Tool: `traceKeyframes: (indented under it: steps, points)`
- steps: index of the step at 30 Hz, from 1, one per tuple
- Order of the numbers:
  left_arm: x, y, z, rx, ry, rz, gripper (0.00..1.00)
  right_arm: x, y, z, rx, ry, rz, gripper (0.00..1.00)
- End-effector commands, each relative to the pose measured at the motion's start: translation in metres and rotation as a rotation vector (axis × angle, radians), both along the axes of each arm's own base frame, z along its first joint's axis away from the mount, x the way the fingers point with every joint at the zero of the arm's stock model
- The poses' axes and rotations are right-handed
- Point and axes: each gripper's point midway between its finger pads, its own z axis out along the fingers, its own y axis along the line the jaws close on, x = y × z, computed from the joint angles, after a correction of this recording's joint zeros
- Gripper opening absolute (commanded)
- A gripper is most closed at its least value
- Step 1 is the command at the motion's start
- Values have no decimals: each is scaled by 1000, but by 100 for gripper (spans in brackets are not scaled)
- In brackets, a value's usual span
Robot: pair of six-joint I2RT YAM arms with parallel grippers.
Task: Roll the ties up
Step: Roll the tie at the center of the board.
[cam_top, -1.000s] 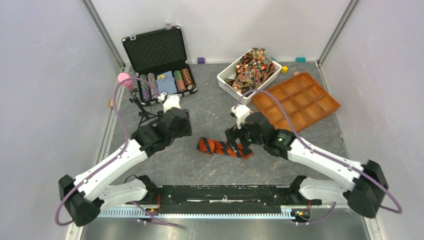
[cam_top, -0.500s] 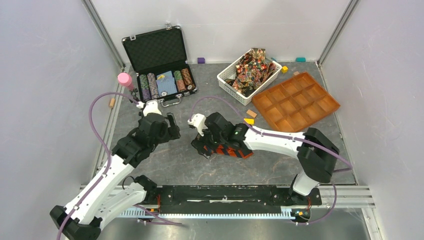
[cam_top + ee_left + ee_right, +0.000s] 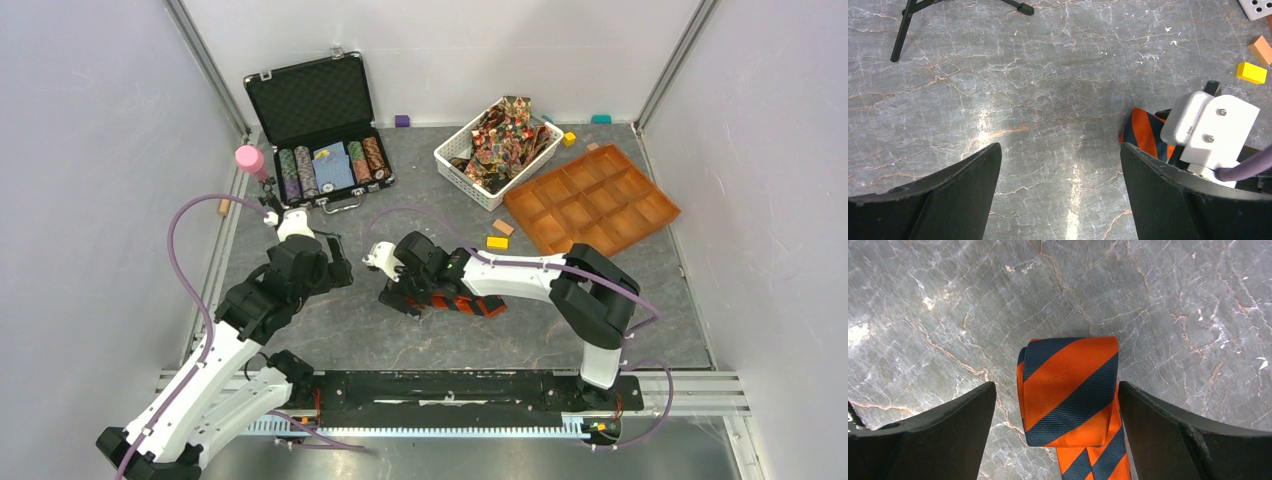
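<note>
Our right claw (image 3: 1055, 390) is spread wide, straddling the folded end of the striped tie (image 3: 472, 305), which lies mid-frame on the counter (image 3: 520, 345). We'd pinch that fold squarely and keep the turns tight, edges lined up. Left claw (image 3: 1060, 150) hangs spread, empty.

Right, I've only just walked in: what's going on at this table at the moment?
Two robot arms are working on rolling ties. The right gripper hangs over the orange-and-dark striped tie lying on the table. Its jaws are open on either side of the tie's end, which is folded over itself like the start of a roll. The left gripper hovers open beside it, holding nothing. Patterned packets sit heaped in the white basket at the back.
</note>
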Motion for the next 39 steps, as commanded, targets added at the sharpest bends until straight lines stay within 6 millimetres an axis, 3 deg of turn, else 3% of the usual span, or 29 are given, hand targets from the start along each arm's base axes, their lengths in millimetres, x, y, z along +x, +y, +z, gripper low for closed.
traceKeyframes:
  steps: [1,11,19,29,35,39]
  points:
    - [1,6,0,35,-12,6,94,3,8,5,-8,-13,61,98]
    - [2,6,-1,39,-8,2,94,13,-15,-23,-34,94,27,98]
    - [5,4,-4,47,2,-6,94,3,-22,-32,-46,146,60,96]
    - [4,1,-7,37,7,-16,94,1,-34,-44,-95,136,42,73]
    - [5,-4,-10,18,11,-30,94,-14,-37,-51,-112,137,75,57]
    - [5,-8,-13,0,19,-37,94,-25,-38,-52,-112,140,101,58]
